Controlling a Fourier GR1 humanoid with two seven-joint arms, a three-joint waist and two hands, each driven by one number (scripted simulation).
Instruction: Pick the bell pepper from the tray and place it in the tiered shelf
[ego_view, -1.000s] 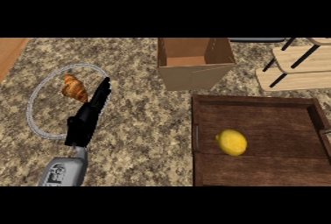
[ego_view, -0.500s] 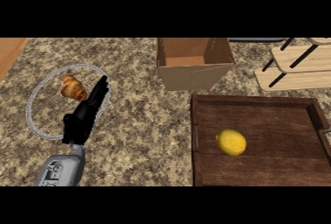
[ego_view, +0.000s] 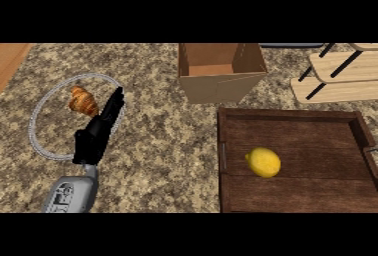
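A yellow bell pepper (ego_view: 263, 162) lies in the dark wooden tray (ego_view: 295, 196) at the right, left of the tray's middle. The tiered shelf (ego_view: 336, 75), light wood with black legs, stands at the back right beyond the tray. My left hand (ego_view: 97, 132) rests at the left with straight fingers pointing away from me, lying over a clear round plate (ego_view: 44, 145). It is far from the pepper and holds nothing. My right hand does not show.
A croissant (ego_view: 83, 100) lies on the plate just left of my left fingertips. An open cardboard box (ego_view: 220, 72) stands at the back centre, between plate and shelf. A wooden strip (ego_view: 11, 57) borders the counter's far left.
My left hand has barely moved. The pepper, tray and box have not moved.
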